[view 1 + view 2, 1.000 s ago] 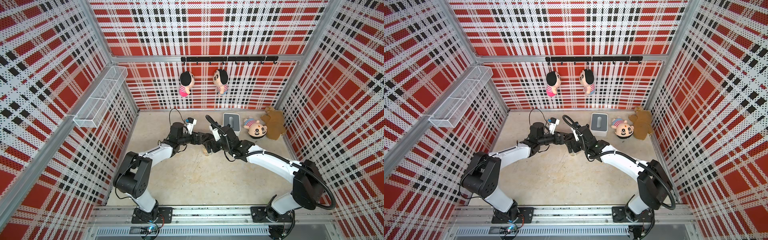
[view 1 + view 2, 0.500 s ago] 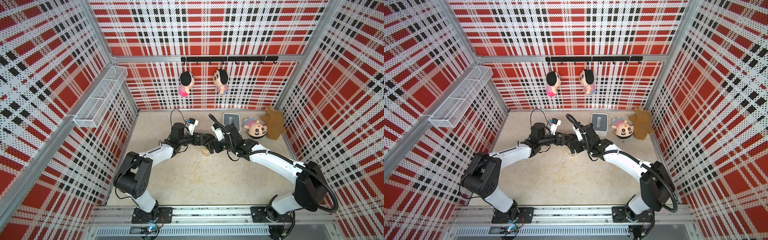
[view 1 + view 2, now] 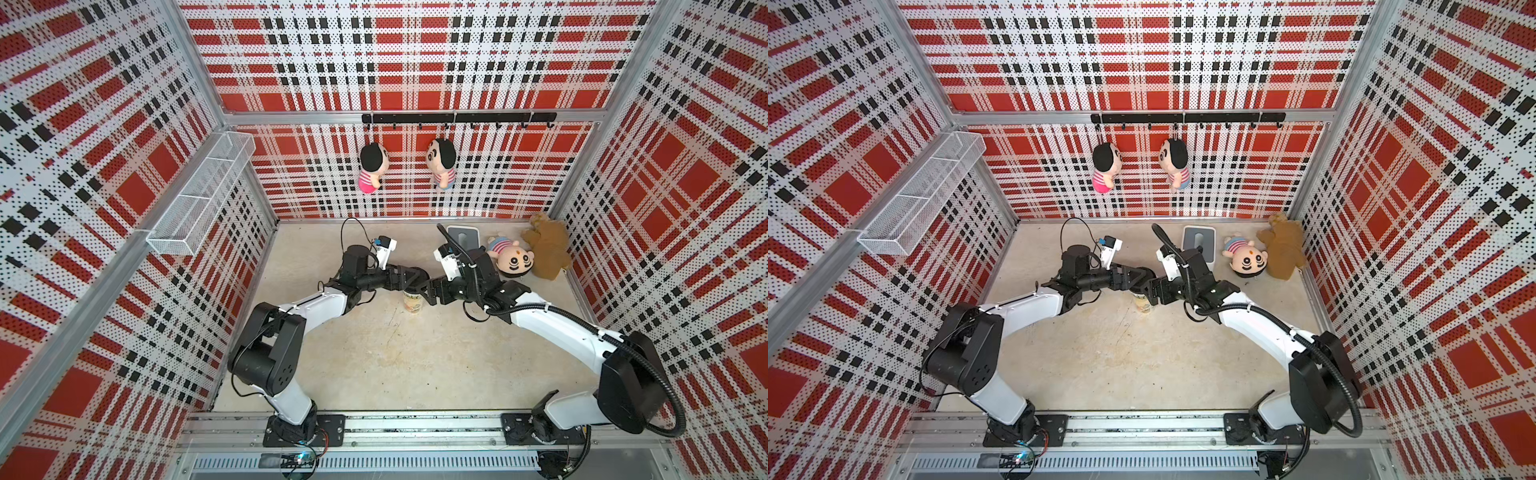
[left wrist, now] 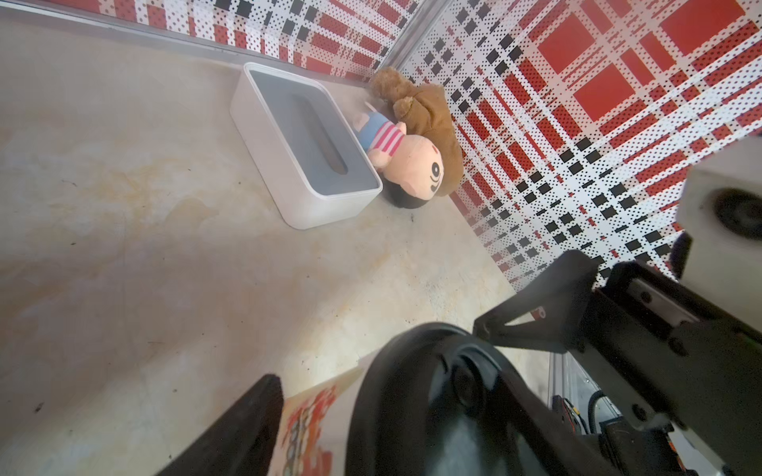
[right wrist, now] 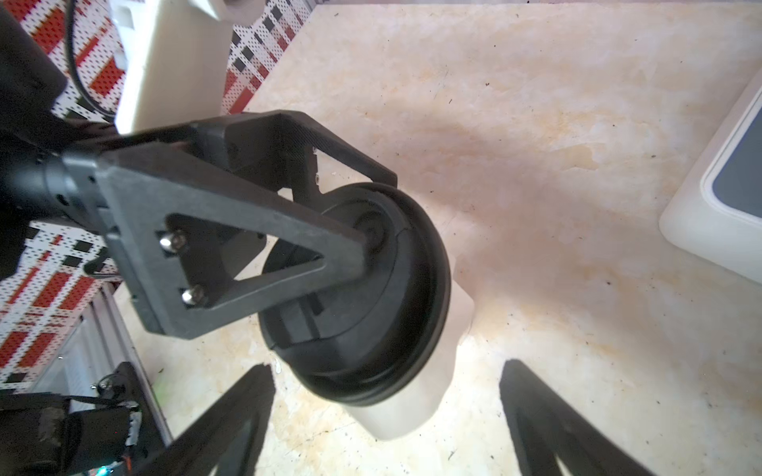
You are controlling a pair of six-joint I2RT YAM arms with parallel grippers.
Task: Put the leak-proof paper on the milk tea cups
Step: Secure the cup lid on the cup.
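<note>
noting milk tea cup (image 3: 412,300) standing upright at mid-table, between both arms. seeing leak-proof paper (image 5: 459,313) draping over its rim, white corners poking out under a tilted black lid (image 5: 371,329) sitting on top. finding left gripper (image 5: 373,212) reaching in from the left, straddling that lid, one finger lying across its top; not managing to tell whether gripping or loose. finding right gripper (image 5: 387,369) spread wide, released, flanking cup and paper from the right, touching neither.

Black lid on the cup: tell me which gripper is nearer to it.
Left. The left gripper lies against the black lid; the right gripper faces it, jaws spread, not touching.
</note>
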